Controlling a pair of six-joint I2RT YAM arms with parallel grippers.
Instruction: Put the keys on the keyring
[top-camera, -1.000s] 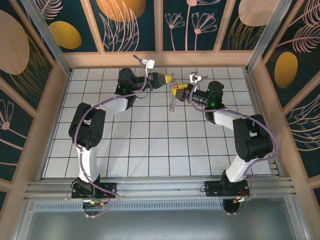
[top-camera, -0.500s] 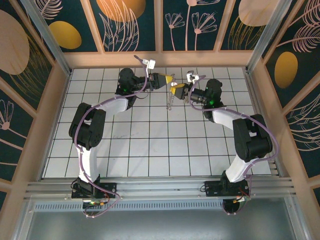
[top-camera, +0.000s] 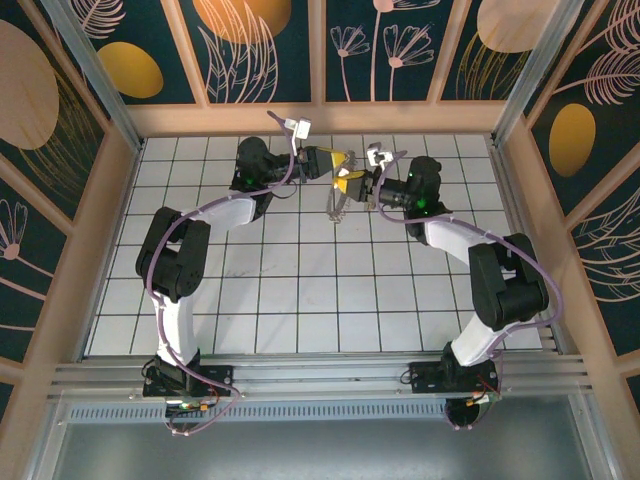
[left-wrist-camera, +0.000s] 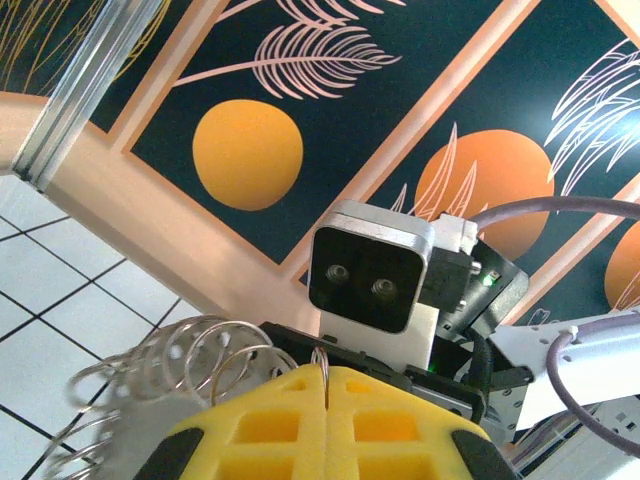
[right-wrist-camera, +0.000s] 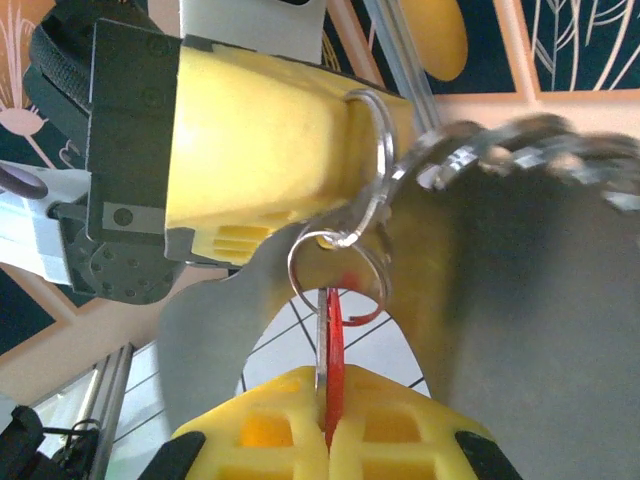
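L gripper (left-wrist-camera: 325, 390): fingers pressed together, clamped on a thin wire ring of the keyring (left-wrist-camera: 190, 358). Rest of the loop dangles below.
R gripper (right-wrist-camera: 330, 425): pinched on the red key (right-wrist-camera: 333, 340), held in mid-air just beside the L fingertips.
Key pos.: its small split ring (right-wrist-camera: 335, 270) touches the keyring's end ring. Threaded or only overlapping: cannot tell.
Done (est.): both parts gripped and meeting.
Left (est.): finish or confirm threading, then release the key.

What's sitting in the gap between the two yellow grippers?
The right wrist view shows it is not bare: the red key stands up from the right gripper, and its small ring meets a keyring loop pinched in the left gripper.
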